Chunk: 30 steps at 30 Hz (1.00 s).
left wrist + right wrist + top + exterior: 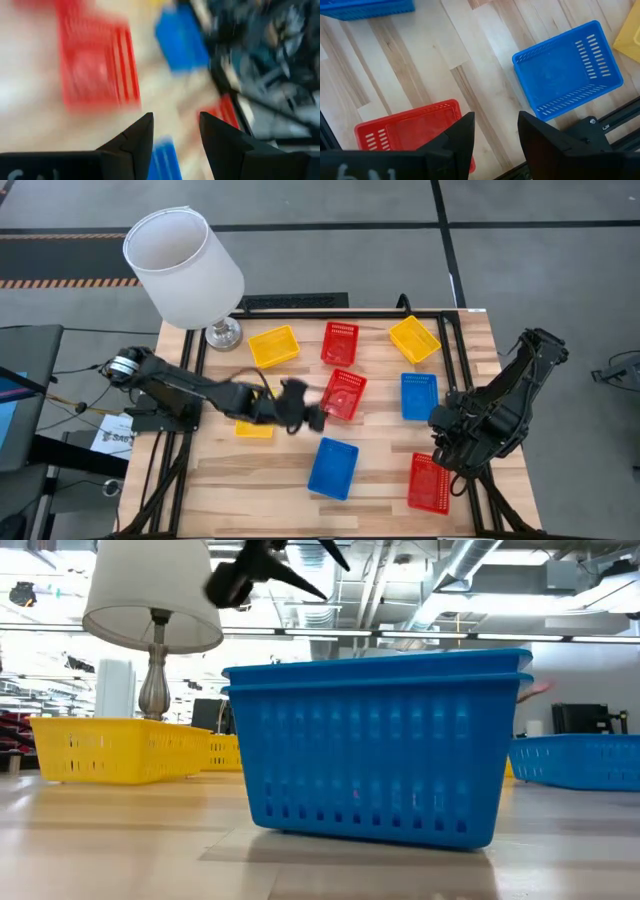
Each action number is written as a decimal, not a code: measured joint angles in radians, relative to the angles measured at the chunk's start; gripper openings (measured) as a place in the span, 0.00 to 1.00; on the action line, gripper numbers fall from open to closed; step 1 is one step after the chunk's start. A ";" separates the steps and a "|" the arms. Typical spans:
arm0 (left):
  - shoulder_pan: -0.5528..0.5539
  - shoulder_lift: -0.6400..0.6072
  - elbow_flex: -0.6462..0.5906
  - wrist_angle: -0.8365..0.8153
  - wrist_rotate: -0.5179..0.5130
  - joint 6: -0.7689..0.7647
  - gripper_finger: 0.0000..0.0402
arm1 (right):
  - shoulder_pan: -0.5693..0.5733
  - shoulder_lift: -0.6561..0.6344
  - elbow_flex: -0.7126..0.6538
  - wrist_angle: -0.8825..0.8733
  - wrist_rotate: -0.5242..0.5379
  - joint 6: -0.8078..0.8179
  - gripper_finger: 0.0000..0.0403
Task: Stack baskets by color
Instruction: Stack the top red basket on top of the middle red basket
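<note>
- Baskets lie scattered over the wooden table (380,455) in my high view: a yellow basket (273,346), a red basket (339,343) and another yellow one (414,339) in the far row, with the lamp (185,265) at the far left corner. The tilted red basket (343,394) sits mid-table, just right of the left gripper (306,417), whose fingers stand apart, holding nothing. A blue basket (418,396) lies right of it, long axis running near to far. The near blue stack (332,468) angles slightly; bare wood surrounds it. A red basket (429,482) lies at the near right edge, under the right gripper (446,460).
- Low view: the blue stack (375,745) shows two nested rims, broadside to me, with clear board in front.
- Left wrist view: blurred; the jaws gape over a blue basket.
- Right wrist view: released fingers hang above the red basket (407,132); the blue one (567,70) lies apart from it, beside the table's frame.
</note>
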 joint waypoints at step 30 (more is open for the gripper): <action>0.720 0.321 0.000 0.205 0.384 0.529 0.34 | -0.036 0.000 0.000 -0.007 0.049 0.160 0.43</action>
